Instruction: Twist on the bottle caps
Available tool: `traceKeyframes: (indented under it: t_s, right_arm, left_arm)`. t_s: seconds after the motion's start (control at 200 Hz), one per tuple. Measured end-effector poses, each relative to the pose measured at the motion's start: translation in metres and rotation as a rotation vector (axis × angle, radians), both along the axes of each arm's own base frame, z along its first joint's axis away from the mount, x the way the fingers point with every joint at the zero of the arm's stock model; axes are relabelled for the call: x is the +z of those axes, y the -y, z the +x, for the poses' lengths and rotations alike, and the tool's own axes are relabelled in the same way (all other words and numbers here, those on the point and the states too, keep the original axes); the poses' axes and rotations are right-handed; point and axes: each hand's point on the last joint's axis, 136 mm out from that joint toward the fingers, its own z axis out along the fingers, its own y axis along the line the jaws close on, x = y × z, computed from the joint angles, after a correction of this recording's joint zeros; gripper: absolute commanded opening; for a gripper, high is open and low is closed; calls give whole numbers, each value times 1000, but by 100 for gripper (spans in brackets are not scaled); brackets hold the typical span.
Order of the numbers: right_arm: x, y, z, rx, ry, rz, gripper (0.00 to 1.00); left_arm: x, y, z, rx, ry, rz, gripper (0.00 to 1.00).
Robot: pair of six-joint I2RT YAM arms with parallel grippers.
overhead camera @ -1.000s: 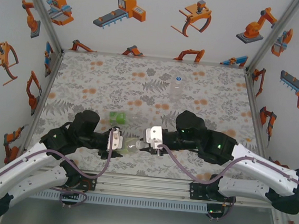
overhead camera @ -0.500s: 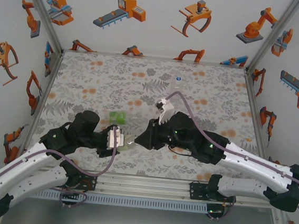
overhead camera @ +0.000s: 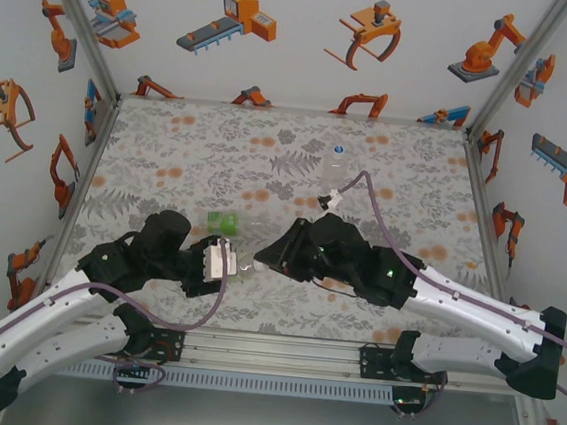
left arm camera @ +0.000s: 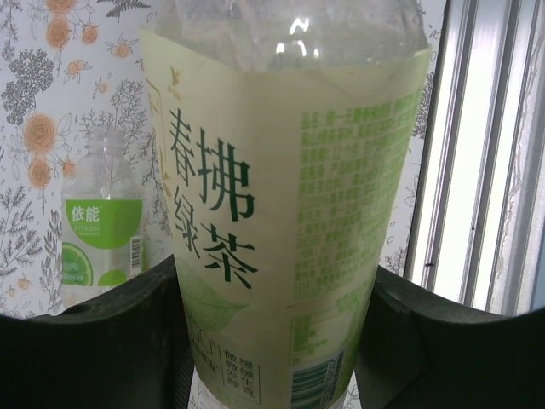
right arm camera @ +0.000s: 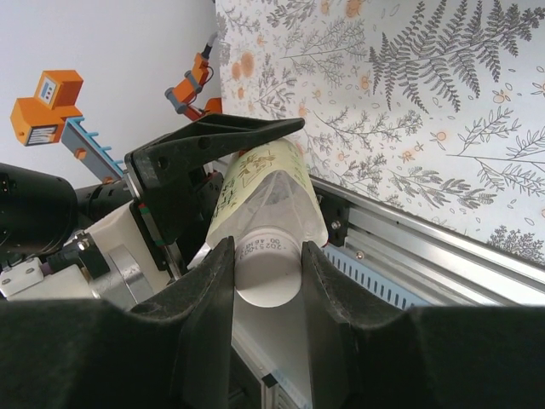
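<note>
While the left gripper clamps the bottle, the right gripper pinches its half-hidden cap.

Table: first bottle near centre, held crosswise between left gripper at its left end and right gripper at its right end, cap in the latter's grip. Second bottle just behind it, slightly left. Third bottle upright, far, right of centre, well apart.

The table wears a fern-and-flower print (grey with orange); the walls carry orange robot cartoons; an aluminium rail edges its near side.
</note>
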Motion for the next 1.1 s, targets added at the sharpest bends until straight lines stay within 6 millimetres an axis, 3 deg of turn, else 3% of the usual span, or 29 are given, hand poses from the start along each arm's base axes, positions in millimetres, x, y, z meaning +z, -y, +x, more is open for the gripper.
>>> traceKeyframes:
  t_s: [0.065,0.175,0.876,1.102]
  right_arm:
    - [0,1,1,-1,-2,-1,42]
    - [1,2,3,-5,-1,-3,46]
    - [7,5,3,-5,-2,20,44]
    - [3,6,3,-7,-9,14,36]
  left_arm:
    - [0,0,0,1,1,-1,0]
    - [5,6,-1,-20,9,-28,0]
    - [3,8,7,0,20,-13,0]
    - [4,8,8,9,25,-15,5]
